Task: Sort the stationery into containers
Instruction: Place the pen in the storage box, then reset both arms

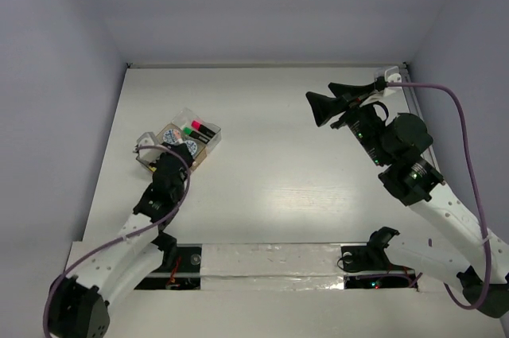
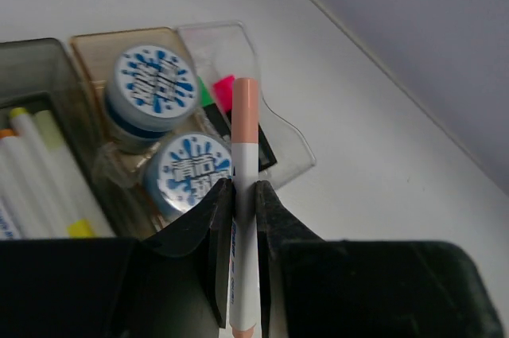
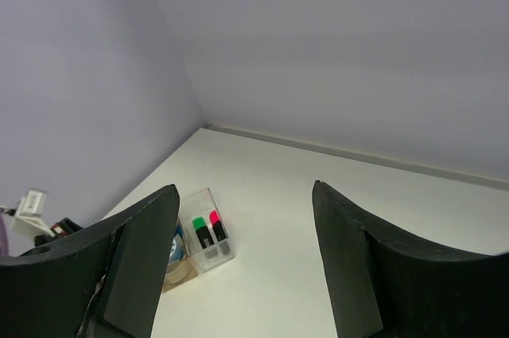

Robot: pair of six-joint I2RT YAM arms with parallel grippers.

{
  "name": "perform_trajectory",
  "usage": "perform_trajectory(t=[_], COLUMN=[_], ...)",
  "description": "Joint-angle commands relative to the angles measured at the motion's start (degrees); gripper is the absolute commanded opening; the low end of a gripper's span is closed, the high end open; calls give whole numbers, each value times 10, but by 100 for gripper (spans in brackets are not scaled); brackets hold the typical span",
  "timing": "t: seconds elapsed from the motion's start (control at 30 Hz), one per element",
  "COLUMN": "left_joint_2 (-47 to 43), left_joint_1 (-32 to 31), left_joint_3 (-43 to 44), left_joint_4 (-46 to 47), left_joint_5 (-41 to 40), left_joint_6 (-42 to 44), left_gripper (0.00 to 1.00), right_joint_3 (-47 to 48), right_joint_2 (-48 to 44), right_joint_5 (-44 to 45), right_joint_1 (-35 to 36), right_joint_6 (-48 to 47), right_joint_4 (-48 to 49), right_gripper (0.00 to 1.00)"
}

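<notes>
One pen [image 2: 245, 155] | left claw [image 2: 242, 192] clamped | pink-orange tip toward clear tray [image 2: 293, 153]

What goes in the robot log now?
left gripper: shut on pen | by trays | right gripper: open, empty

A white table [image 1: 278, 187] stands between pale lilac-grey walls [image 1: 262, 4].

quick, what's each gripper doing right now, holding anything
Left gripper: closed on a peach-capped white pen.
Right gripper: open, holding nothing.
</notes>
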Motion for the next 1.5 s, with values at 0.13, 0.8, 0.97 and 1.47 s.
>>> perform_trajectory(t=[0.13, 0.8, 0.97, 1.47], left_joint_2=[-119, -51, -84, -111], left_joint_1=[82, 219, 219, 156], left_joint_3=[-46, -77, -48, 99], left_joint_4=[-80, -4, 1, 107], left_joint_5=[-59, 66, 84, 377], left_joint_6=[-61, -34, -31, -5], left_gripper=[0, 57, 68, 99], right_joint_3=[31, 33, 32, 10], right_joint_2=[5, 12, 13, -5], right_joint_5=[-22, -14, -7, 71], right_joint_1=[-2, -2, -2, -2], right_joint_6=[7, 10, 14, 16], right_joint_4=[3, -1, 0, 25], right_gripper=[74, 79, 81, 100])
